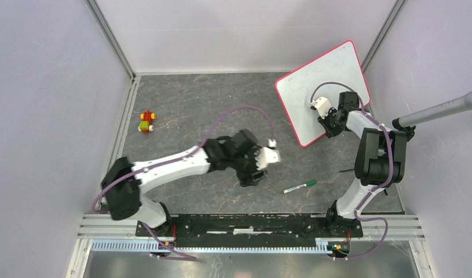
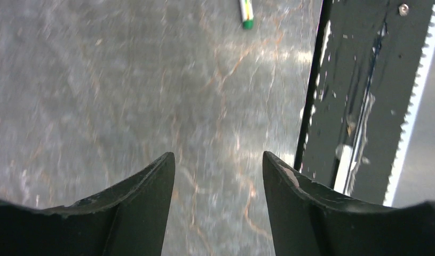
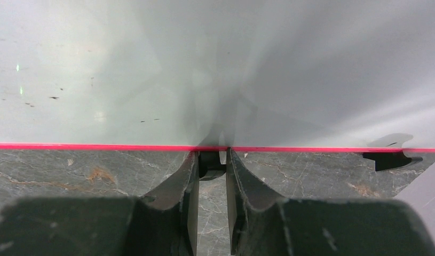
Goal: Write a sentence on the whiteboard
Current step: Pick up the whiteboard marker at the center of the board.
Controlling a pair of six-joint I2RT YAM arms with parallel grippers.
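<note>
The whiteboard (image 1: 326, 81) stands tilted at the back right, glossy white with a thin red-pink rim (image 3: 97, 146). Its face (image 3: 151, 69) carries only small dark specks; the sentence is not in view. My right gripper (image 1: 324, 127) (image 3: 211, 154) is at the board's near edge, its jaws nearly together on a small dark piece under the rim. A green-capped marker (image 1: 299, 186) (image 2: 246, 10) lies loose on the table. My left gripper (image 1: 249, 177) (image 2: 219, 157) hovers over the table's middle, left of the marker, open with nothing between its fingers.
A small red, yellow and green toy (image 1: 146, 122) sits at the left side of the grey marbled table (image 1: 187, 104). A grey rod (image 1: 442, 110) pokes in from the right wall. The black mounting rail (image 1: 251, 223) (image 2: 359, 106) runs along the near edge.
</note>
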